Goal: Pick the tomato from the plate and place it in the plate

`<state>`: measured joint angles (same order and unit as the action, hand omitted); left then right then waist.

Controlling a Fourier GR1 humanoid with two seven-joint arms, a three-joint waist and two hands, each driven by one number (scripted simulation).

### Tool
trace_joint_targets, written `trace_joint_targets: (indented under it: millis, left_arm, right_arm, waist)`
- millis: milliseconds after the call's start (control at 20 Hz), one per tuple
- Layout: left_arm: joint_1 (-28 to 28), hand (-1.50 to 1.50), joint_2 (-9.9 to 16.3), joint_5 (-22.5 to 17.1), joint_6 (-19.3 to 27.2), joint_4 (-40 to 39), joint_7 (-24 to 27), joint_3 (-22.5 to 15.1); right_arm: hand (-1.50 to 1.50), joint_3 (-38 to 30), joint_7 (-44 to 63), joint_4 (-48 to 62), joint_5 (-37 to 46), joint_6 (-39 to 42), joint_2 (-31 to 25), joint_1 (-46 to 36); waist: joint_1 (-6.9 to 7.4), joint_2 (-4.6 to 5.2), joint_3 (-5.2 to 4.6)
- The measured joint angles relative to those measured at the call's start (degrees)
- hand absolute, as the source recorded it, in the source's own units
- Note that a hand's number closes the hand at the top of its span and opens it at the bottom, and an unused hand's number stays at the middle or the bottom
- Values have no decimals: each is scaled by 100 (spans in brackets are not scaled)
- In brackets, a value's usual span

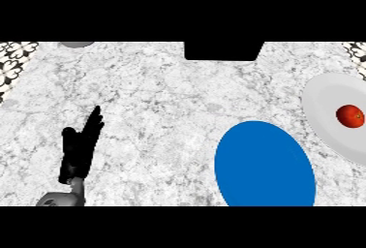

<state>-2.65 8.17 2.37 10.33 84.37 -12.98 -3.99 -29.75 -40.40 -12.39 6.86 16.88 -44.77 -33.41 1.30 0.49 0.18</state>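
Tomato (350, 116) sits on white plate (330, 114) at far right of marble tabletop (164, 97). Blue plate (265, 164) just beside it, nearer w/ nothing on it. Left robot hand (79, 147) rests open at left, fingers straight.

Bright, even, nearly shadowless light

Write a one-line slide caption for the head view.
Tomato on white plate, blue plate bare, left hand resting open.
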Motion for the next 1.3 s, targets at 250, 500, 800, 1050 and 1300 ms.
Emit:
trace_joint_targets:
  millis: [250,500,800,1050,1300]
  left_arm:
    - [-45,0,2,-11,-75,-75,61,84]
    - [-19,0,-115,93,-13,-157,146,32]
    - [-29,0,-187,195,19,-179,149,-2]
    - [-43,0,-113,123,-98,-86,94,86]
    - [-34,0,-142,174,-78,-91,81,82]
  right_arm:
    - [-150,66,-149,94,62,-296,100,29]
    - [-150,154,-41,182,160,-690,157,-10]
    - [-150,170,-92,264,174,-826,57,118]
    - [-150,163,-96,352,185,-1045,19,187]
    - [-150,151,-158,427,188,-986,-133,346]
  waist:
    - [3,2,-1]
    - [12,6,0]
    - [10,7,2]
    - [29,15,6]
    - [38,21,10]
